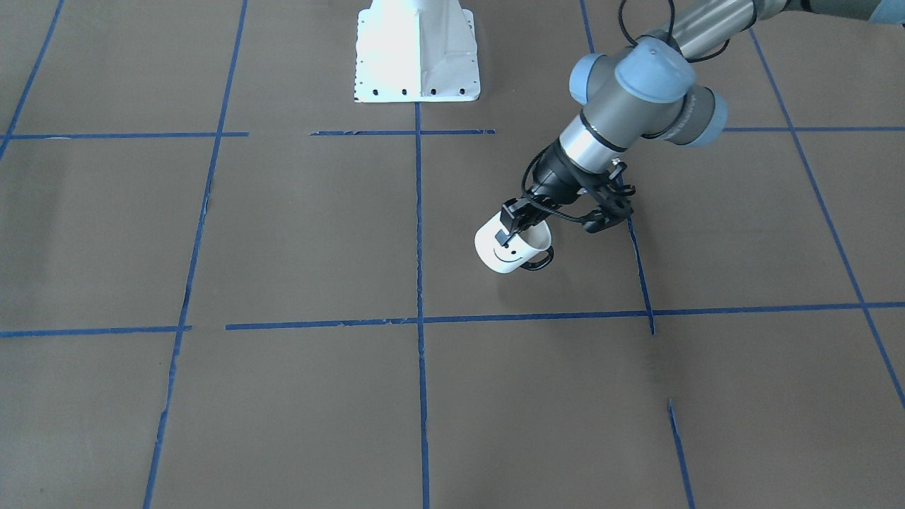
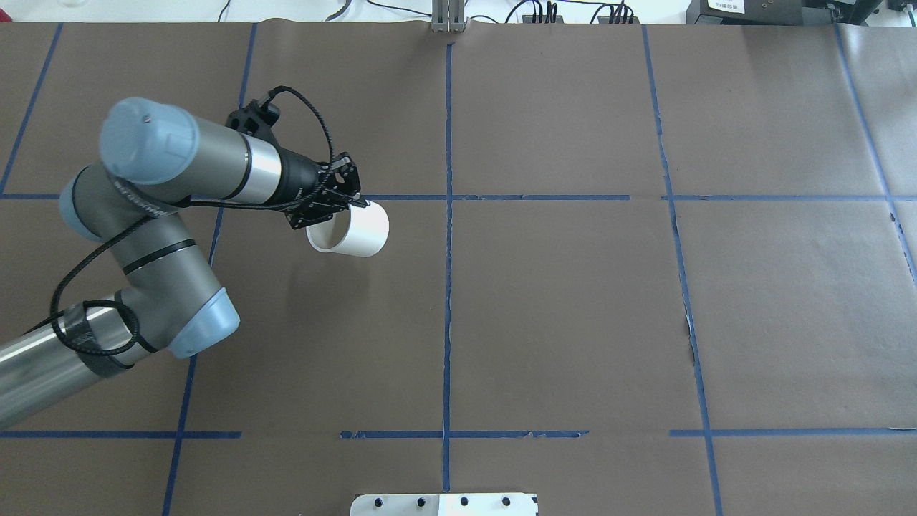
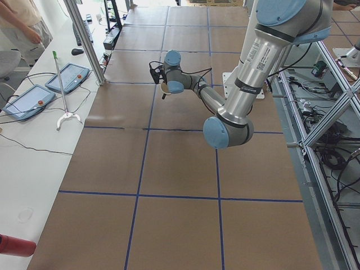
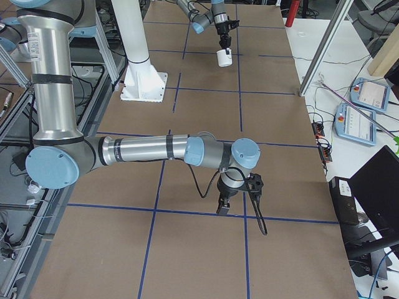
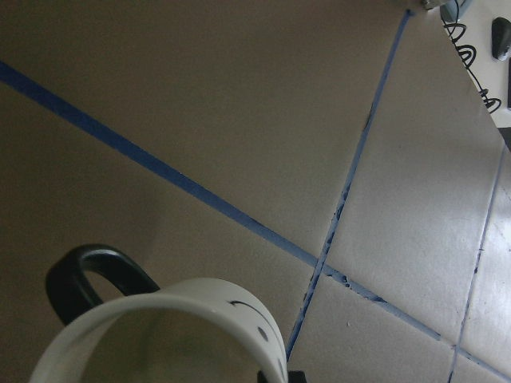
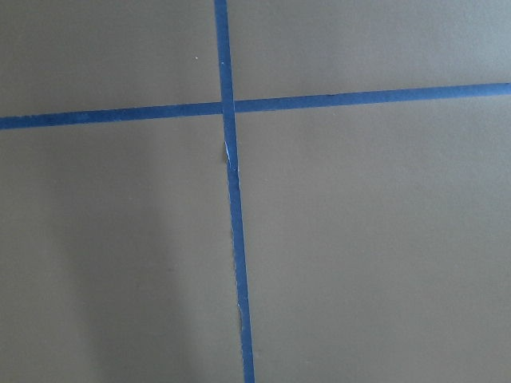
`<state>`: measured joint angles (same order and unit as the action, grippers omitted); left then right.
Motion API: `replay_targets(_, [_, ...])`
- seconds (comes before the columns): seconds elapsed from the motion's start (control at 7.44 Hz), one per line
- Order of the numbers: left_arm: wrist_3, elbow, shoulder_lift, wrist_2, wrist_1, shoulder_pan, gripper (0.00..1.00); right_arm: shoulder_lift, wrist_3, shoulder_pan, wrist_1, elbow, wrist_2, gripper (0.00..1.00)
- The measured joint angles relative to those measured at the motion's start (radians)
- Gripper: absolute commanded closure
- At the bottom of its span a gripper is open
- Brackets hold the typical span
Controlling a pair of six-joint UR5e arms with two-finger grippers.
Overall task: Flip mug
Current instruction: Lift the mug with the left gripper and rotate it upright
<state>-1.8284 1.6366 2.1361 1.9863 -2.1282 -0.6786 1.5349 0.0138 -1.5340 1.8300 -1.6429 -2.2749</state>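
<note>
The white mug (image 1: 512, 249) with a black smiley face is held tilted, nearly on its side, a little above the brown table. Its dark loop handle (image 1: 537, 261) points down. My left gripper (image 1: 521, 220) is shut on the mug's rim, one finger inside and one outside. The overhead view shows the mug (image 2: 356, 229) with its mouth turned toward the gripper (image 2: 342, 209). The left wrist view shows the rim and handle (image 5: 160, 331) close up. My right gripper (image 4: 232, 200) shows only in the exterior right view, low over the table, and it is open.
The table is brown paper marked with blue tape lines (image 2: 448, 287). The white robot base plate (image 1: 417, 63) stands at the robot's edge. A side table with tablets (image 3: 28, 101) and a person (image 3: 19, 22) lies beyond the far edge.
</note>
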Motion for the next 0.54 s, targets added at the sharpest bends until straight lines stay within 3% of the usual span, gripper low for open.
replay_targets(0.27, [0.064, -0.019, 0.161, -0.005, 0.352, 0.067, 1.0, 0.0, 0.0, 0.0, 0.0, 0.0, 0.0, 0.0])
replay_targets(0.54, [0.092, -0.096, 0.285, -0.055, 0.542, 0.138, 1.0, -0.001, 0.0, 0.0, 0.0, 0.0, 0.0, 0.0])
